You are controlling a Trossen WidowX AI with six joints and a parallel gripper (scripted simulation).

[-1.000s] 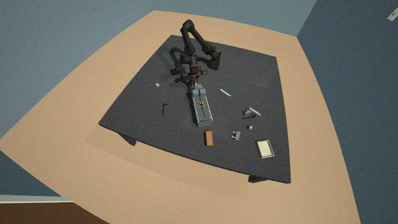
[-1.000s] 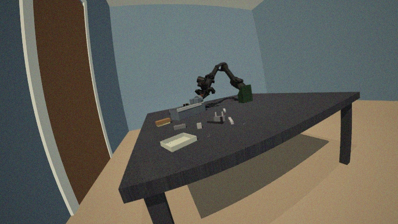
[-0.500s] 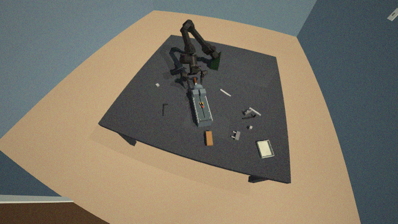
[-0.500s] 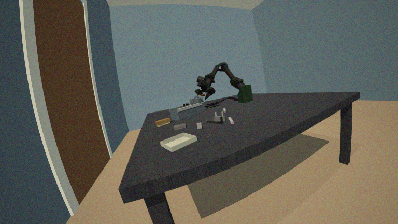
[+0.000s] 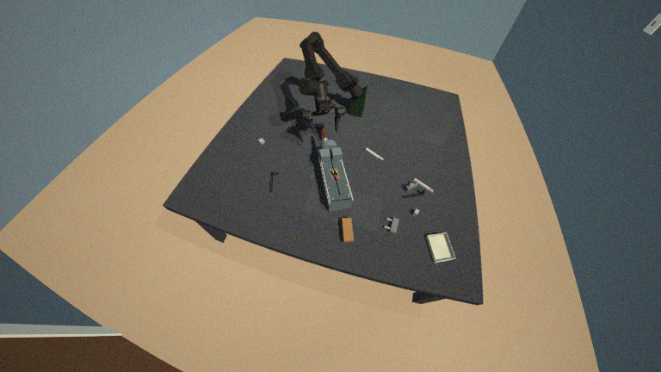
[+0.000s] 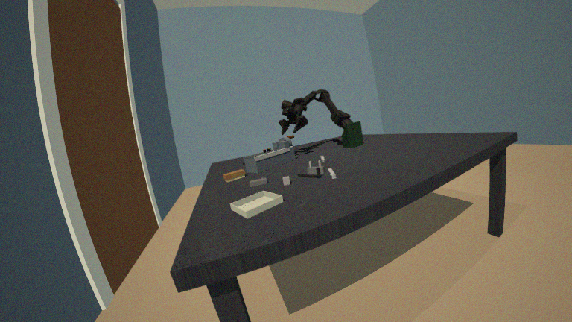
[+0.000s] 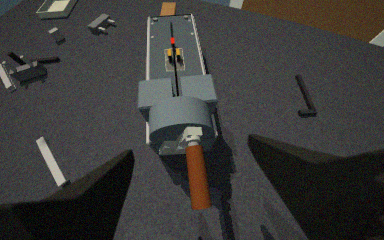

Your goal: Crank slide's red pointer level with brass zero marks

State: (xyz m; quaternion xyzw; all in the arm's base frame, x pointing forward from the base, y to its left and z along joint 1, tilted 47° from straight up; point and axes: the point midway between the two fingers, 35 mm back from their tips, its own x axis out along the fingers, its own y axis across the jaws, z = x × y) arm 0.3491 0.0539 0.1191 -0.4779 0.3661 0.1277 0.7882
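Note:
The grey-blue machine (image 5: 335, 185) (image 6: 274, 156) (image 7: 175, 117) stands on the table, its crank end towards the arm. The crank's orange-brown handle (image 5: 324, 133) (image 6: 290, 136) (image 7: 198, 177) points towards the arm. My gripper (image 5: 326, 133) (image 6: 289, 132) (image 7: 192, 147) is wide open, with nothing between its fingers; in the wrist view they stand apart on either side of the handle, clear of it. The red pointer (image 5: 336, 177) (image 7: 173, 41) shows a little farther from the crank than the two brass marks (image 5: 333, 171) (image 7: 174, 53) in the top view and the wrist view. Exact alignment cannot be read.
An orange block (image 5: 347, 229) (image 6: 234, 175) (image 7: 168, 8) lies beyond the machine's far end. A white bar (image 5: 373, 153) (image 7: 51, 161) and a black L-shaped piece (image 5: 272, 182) (image 7: 305, 93) lie on opposite sides. A pale tray (image 5: 428, 242) (image 6: 249, 214) and several small parts lie farther off.

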